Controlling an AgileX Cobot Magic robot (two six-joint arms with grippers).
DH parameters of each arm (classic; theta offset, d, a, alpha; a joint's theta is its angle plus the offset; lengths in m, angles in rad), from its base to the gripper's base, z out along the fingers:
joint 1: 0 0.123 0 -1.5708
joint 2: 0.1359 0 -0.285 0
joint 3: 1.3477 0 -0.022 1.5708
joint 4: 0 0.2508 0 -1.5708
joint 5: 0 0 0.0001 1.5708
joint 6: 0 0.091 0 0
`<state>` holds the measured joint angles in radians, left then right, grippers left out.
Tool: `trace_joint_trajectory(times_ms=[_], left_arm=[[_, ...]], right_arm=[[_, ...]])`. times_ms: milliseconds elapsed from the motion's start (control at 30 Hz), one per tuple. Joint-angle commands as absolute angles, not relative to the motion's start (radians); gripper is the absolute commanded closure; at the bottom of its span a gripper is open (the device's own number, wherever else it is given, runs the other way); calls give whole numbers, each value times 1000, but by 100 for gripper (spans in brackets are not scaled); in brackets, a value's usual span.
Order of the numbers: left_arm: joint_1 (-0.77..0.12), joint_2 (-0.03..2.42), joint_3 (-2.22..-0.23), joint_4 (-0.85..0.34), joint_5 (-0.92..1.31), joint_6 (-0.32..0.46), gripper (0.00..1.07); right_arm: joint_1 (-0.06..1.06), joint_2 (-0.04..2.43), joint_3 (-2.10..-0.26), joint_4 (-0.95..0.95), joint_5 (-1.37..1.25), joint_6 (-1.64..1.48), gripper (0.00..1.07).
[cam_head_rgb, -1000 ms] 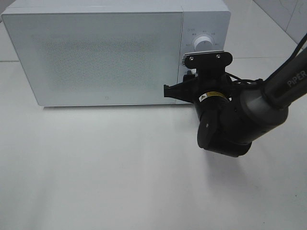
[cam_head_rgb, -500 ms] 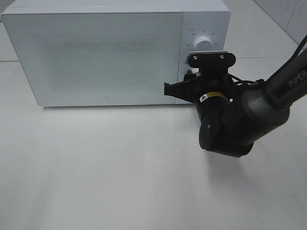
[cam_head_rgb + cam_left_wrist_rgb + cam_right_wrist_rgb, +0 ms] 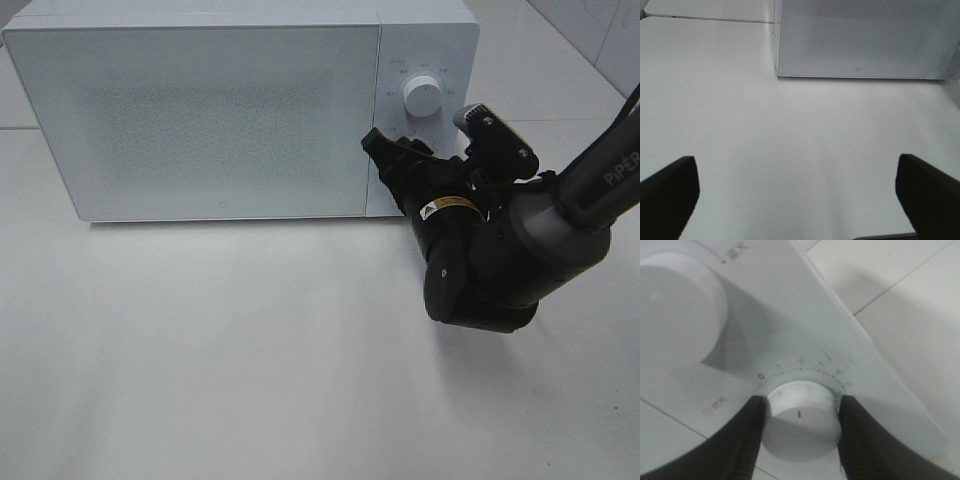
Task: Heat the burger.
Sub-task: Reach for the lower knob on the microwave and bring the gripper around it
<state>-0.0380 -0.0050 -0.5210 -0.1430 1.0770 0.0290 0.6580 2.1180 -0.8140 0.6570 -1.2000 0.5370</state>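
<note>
The burger is out of view; the white microwave (image 3: 200,120) stands at the back with its door closed. My right gripper (image 3: 387,165) is against the control panel, below the upper knob (image 3: 422,97). In the right wrist view its two fingers (image 3: 747,440) are shut on the lower white dial knob (image 3: 800,422), whose red mark points to the printed 2 on the scale. The upper knob (image 3: 675,310) is apart from it. My left gripper (image 3: 797,200) is open and empty above the bare table, facing the microwave's front (image 3: 860,40); it does not show in the exterior view.
The white table (image 3: 250,350) stretches in front of the microwave. My right arm (image 3: 520,240) reaches in from the right edge. Tiled joints run behind and to the right of the microwave.
My right wrist has rolled clockwise while holding the lower knob; its camera mount swung from above the gripper to the right, uncovering the upper knob. The microwave has not moved.
</note>
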Motion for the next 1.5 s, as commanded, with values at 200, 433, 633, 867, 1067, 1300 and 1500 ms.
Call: trace_joint_trajectory(times_ms=[200, 433, 633, 867, 1067, 1300, 1500], left_arm=[[-34, -24, -517, -142, 1069, 24, 7], [-34, -24, -517, -142, 1069, 24, 7], [-34, -24, -517, -142, 1069, 24, 7], [-34, -24, -517, -142, 1069, 24, 7], [-34, -24, -517, -142, 1069, 24, 7], [-34, -24, -517, -142, 1069, 24, 7], [-34, -24, -517, -142, 1069, 24, 7]], right_arm=[[666, 2108, -850, 393, -1303, 1057, 107], [666, 2108, -850, 390, -1311, 1359, 107], [666, 2108, -851, 390, -1327, 1464, 107], [666, 2108, -851, 401, -1327, 1473, 107], [666, 2108, -851, 406, -1327, 1456, 107], [666, 2108, -851, 471, -1326, 1423, 105], [666, 2108, -851, 565, -1326, 1359, 94]])
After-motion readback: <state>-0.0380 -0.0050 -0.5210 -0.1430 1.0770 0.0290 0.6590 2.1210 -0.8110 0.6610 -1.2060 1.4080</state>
